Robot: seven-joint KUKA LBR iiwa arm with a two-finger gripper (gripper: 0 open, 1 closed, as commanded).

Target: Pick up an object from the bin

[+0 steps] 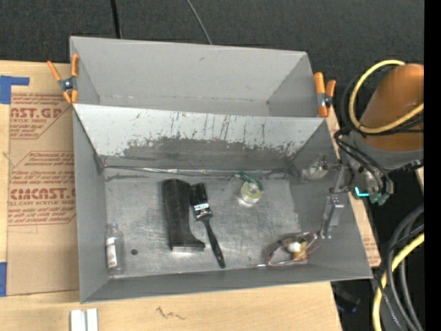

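Grey bin, end effector indistinct at right wall

Arm: rounded orange cover at the wrist, yellow cable looped round it, black cables running beneath. Small teal mark on the dark wrist housing (lamp or label, cannot tell). Pincer: slim, grey metal.

Bright even light on bin (shadows faint).
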